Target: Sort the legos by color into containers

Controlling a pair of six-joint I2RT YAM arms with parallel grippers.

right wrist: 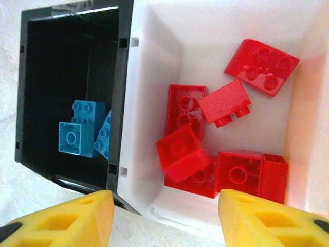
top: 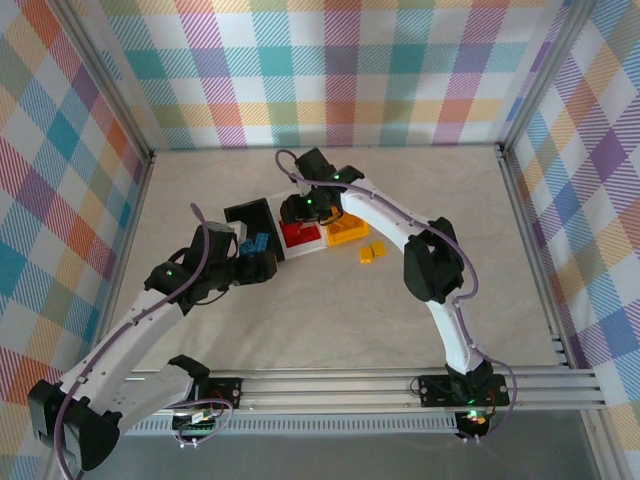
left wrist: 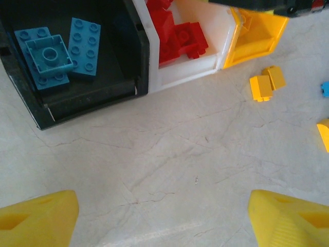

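Note:
Three containers stand side by side: a black bin (top: pixel 243 212) (left wrist: pixel 92 98) with light blue legos (left wrist: pixel 51 54) (right wrist: pixel 82 134), a white bin (top: pixel 313 246) (right wrist: pixel 149 92) with several red legos (left wrist: pixel 177 38), and a yellow-orange bin (top: pixel 347 232) (left wrist: pixel 257 41). My right gripper (top: pixel 297 208) (right wrist: pixel 164 216) hangs open over the white bin. Below its fingers a blurred red brick (right wrist: pixel 182 153) lies tilted on the other red ones. My left gripper (top: pixel 258 264) (left wrist: pixel 163 216) is open above bare table just in front of the black bin, nothing between its fingers.
Two yellow bricks (top: pixel 373 252) (left wrist: pixel 267 85) lie on the table in front of the yellow-orange bin. A blue brick (left wrist: pixel 325 88) and another yellow one (left wrist: pixel 324 134) show at the right edge of the left wrist view. Plaid walls enclose the table.

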